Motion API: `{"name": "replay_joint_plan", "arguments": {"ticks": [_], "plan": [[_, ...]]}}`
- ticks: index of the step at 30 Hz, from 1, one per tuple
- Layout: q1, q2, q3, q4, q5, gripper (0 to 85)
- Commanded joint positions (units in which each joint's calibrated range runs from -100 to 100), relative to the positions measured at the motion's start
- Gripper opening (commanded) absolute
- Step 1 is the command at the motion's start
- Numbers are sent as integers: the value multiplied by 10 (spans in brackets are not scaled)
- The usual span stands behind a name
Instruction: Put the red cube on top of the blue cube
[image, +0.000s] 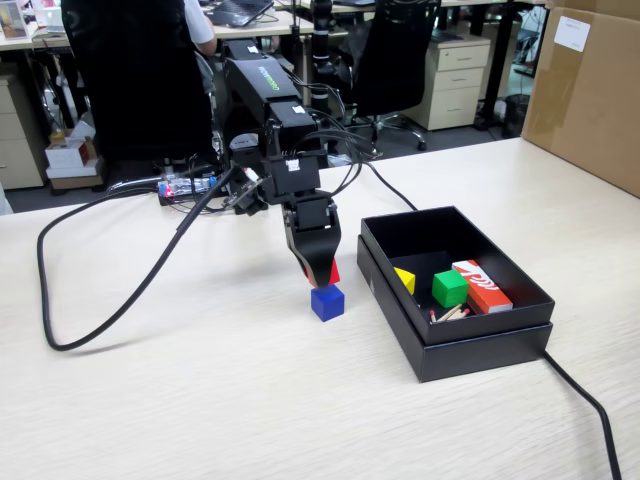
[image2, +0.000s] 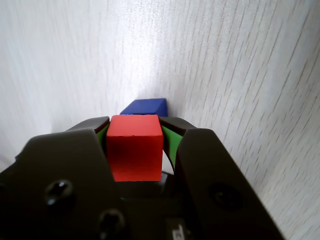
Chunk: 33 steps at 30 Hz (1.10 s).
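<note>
While hovering: gripper (image2: 135, 137) is clamping the red cube (image2: 135, 147) just above the blue cube (image: 327, 302) on the table (image: 200, 400).
Handling: seeming light, stiff; flat sides are gripping well.

1. The table (image: 200, 400) looks like pale laminate with a fine printed wood grain, smooth and slightly shiny.
2. The red cube (image2: 135, 147) and blue cube (image2: 145, 106) have matt, even faces (material hard to tell).
3. The gripper (image2: 135, 126) is dark, smooth plastic with green pads (image2: 169, 141).
4. The black box (image: 480, 345) looks like matt card.
</note>
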<state>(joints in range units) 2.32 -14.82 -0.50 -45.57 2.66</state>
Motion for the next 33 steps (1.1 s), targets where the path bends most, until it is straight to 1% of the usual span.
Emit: {"name": "replay_joint_plan", "arguments": {"ticks": [1,33], "plan": [[-1,-10,8,29,-3,9],[4,7,9,43,-2,9]]}}
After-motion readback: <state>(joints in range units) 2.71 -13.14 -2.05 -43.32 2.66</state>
